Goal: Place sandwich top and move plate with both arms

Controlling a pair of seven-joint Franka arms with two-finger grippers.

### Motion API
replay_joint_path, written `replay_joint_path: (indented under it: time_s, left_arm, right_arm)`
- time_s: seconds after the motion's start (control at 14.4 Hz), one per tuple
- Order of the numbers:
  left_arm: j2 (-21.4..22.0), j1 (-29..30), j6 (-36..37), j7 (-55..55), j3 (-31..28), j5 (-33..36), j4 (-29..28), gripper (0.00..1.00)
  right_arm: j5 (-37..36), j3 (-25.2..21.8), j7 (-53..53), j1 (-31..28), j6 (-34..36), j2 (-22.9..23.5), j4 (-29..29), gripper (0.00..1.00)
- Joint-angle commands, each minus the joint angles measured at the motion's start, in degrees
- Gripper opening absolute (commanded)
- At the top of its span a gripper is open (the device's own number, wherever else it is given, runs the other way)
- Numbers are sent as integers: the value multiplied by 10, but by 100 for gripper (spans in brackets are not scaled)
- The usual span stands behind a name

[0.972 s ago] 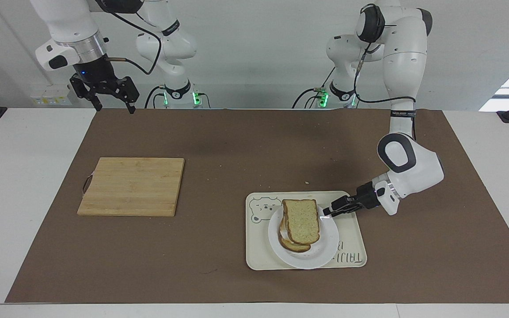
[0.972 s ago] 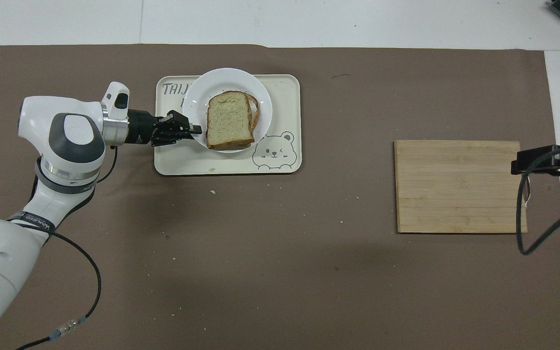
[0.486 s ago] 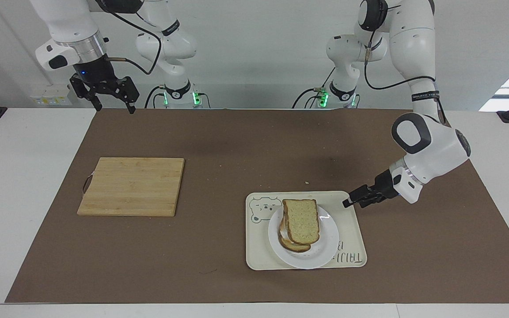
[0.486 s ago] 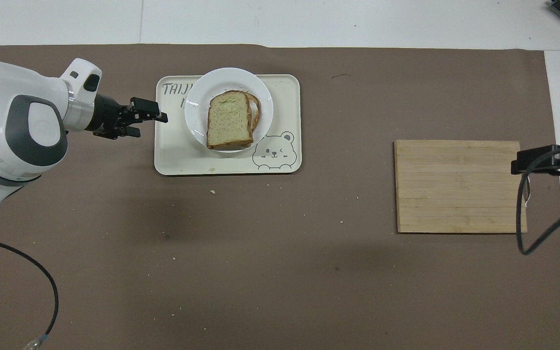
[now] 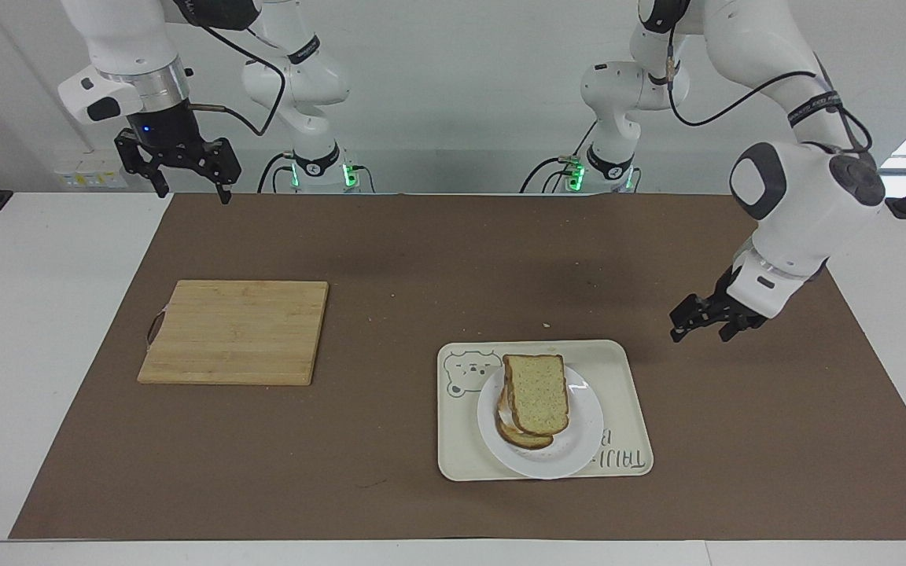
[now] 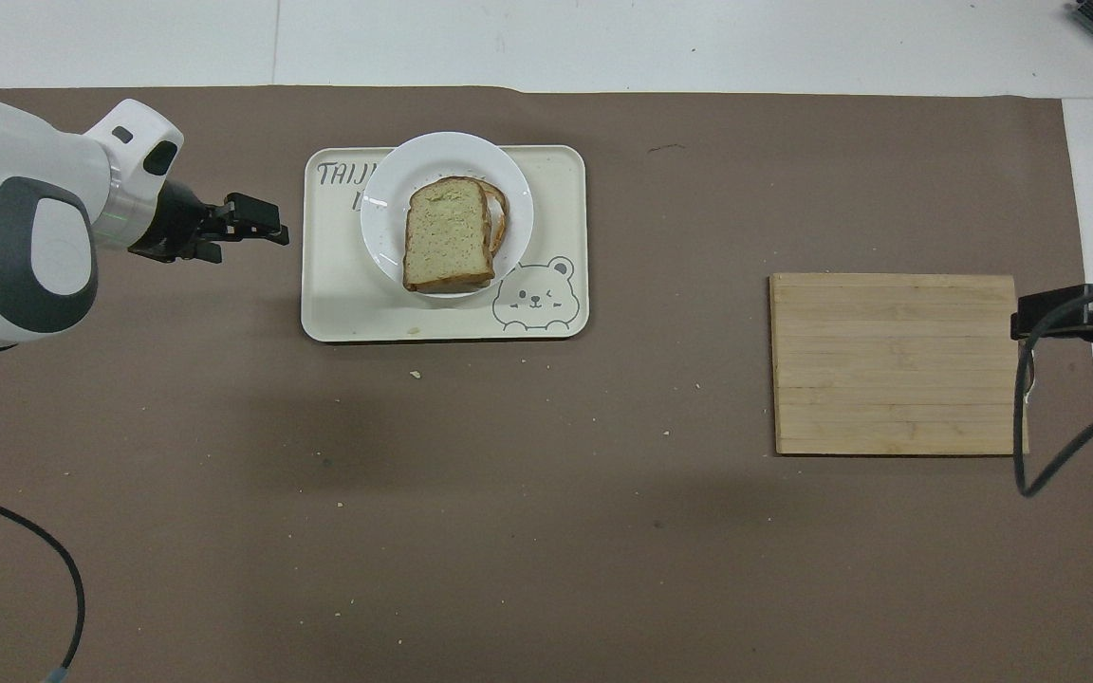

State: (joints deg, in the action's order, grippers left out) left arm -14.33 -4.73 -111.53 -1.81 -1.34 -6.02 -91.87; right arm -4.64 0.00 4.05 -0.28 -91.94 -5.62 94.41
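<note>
Left gripper [image 5: 703, 330] is off the bear tray [image 5: 626, 377] now, hanging over the bare brown mat [image 5: 421, 259] just beside the tray's edge toward the left arm's end of the table, fingers spread and nothing between them. A second ago those fingertips sat low over the tray right at the rim of the white plate [image 5: 583, 440]; half a second back they were over the tray's corner; now they've cleared it entirely and the wrist has lifted and swung away from the tray. The sandwich top [image 5: 538, 393] stays where it was left, lying on the lower slice [image 5: 524, 439] in the middle of the plate, crust edges not quite lined up, so a rim of the slice beneath shows at the rounded end. The plate hasn't budged: still on the tray, overlapping the lettered end. Away from the tray, toward the right arm's end, the bamboo cutting board [image 5: 234, 332] lies flat on the mat. Right gripper [image 5: 188, 189] waits high by the cutting board's handle end, well apart from the tray, fingers parted and empty, shifted only a touch from a second ago
</note>
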Motion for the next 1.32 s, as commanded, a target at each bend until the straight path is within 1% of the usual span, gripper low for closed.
replay_joint_path:
  time_s: [0.0,0.07,0.35,0.42,0.62,0.76,1.04,1.25]
  left_arm:
    - [51,-1,46,-5,-2,51,2,100]
    - [70,-2,60,-5,-1,61,3,100]
    - [141,-2,138,0,-2,60,-6,100]
    - [146,-3,158,-7,-2,60,-10,100]
    - [151,-5,191,2,-2,65,3,100]
    - [149,-11,229,3,6,91,26,100]
    - [153,-2,230,4,5,64,20,100]
    - [155,-2,231,3,2,64,18,100]
  right_arm:
    - [21,3,-12,-2,-9,-11,14,100]
    - [33,2,-11,-3,-4,-11,14,100]
    - [32,1,-14,-9,-1,-12,14,100]
    - [32,1,-14,-9,-1,-12,15,100]
    - [29,1,-14,-9,-1,-12,15,100]
    - [29,1,-14,-9,-1,-12,15,100]
    - [29,1,-14,-9,-1,-12,15,100]
    - [26,0,-14,-9,-1,-12,15,100]
